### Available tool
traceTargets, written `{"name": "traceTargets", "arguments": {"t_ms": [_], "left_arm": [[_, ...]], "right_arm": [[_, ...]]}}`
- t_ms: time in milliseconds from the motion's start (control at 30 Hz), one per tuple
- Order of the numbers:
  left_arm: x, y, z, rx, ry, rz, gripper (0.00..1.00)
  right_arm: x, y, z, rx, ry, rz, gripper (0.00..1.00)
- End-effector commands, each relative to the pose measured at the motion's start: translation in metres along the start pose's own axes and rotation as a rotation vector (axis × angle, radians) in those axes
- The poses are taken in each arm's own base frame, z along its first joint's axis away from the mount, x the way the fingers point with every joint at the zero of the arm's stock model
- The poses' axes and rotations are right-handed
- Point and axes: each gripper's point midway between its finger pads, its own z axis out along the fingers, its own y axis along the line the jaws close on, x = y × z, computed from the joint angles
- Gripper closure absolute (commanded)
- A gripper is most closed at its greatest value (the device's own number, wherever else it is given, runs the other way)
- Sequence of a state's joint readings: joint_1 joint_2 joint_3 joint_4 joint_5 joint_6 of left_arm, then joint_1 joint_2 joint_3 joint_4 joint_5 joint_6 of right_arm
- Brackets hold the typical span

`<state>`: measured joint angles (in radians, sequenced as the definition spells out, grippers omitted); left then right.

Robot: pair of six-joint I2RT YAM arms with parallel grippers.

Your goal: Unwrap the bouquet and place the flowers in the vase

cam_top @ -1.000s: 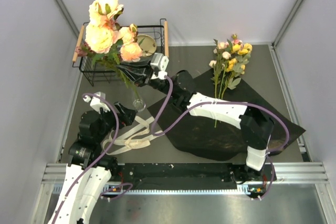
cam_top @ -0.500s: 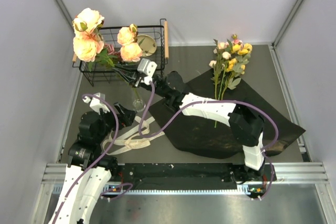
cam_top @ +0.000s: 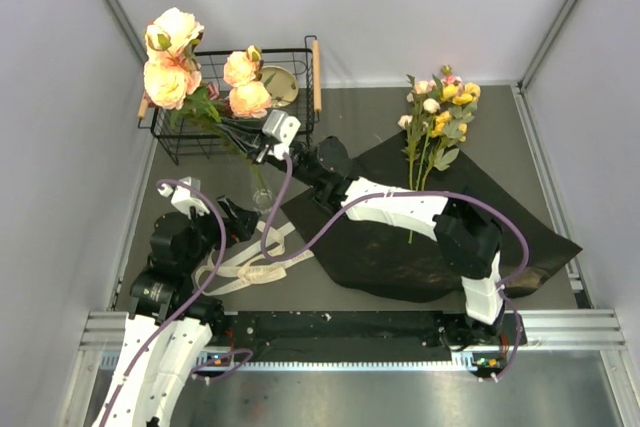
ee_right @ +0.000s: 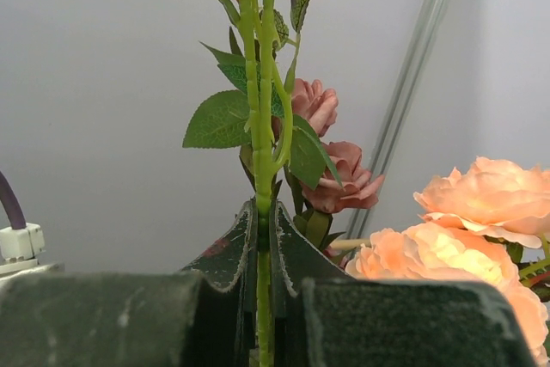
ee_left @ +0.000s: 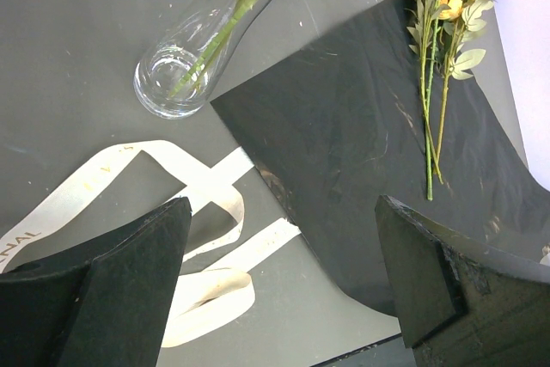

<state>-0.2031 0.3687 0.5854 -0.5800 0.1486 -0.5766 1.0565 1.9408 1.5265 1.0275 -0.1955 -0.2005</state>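
The paper (ee_left: pixel 344 143) is already laid flat, so it's the vase-loading step. The rose stems (ee_right: pixel 262 126) are pinched tight in the right gripper (ee_right: pixel 262 238), with their lower ends dropped into the vase (ee_left: pixel 185 66) toward the table's (cam_top: pixel 350 107) left edge, in front of the basket (cam_top: pixel 300 55). The left gripper (ee_left: pixel 284 268) is held wide apart over the ribbon (ee_left: pixel 206 204). Next, probably: the stems get released, then the smaller bunch (cam_top: pixel 435 122) on the paper near the far right corner gets fetched.

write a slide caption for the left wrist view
Open left hand over a glass vase holding green stems, with loose ribbon, black paper and a small flower bunch
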Motion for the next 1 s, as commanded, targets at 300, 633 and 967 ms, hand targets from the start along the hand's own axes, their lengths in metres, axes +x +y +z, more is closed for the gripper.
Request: {"name": "traceTargets", "arguments": {"t_ms": [300,633,967], "left_arm": [[-0.014,-0.011,-0.004,0.039,-0.045,0.021,0.06],[-0.013,-0.011,-0.003,0.038,-0.037,0.02,0.06],[-0.013,-0.01,-0.002,0.036,-0.036,0.02,0.06]], "right_arm": [[-0.002,-0.002,-0.007,0.067,-0.036,0.039,1.0],[0.022,-0.004,-0.018,0.098,-0.002,0.074,1.0],[0.047,-0.006,-0.031,0.122,0.039,0.099,1.0]]}}
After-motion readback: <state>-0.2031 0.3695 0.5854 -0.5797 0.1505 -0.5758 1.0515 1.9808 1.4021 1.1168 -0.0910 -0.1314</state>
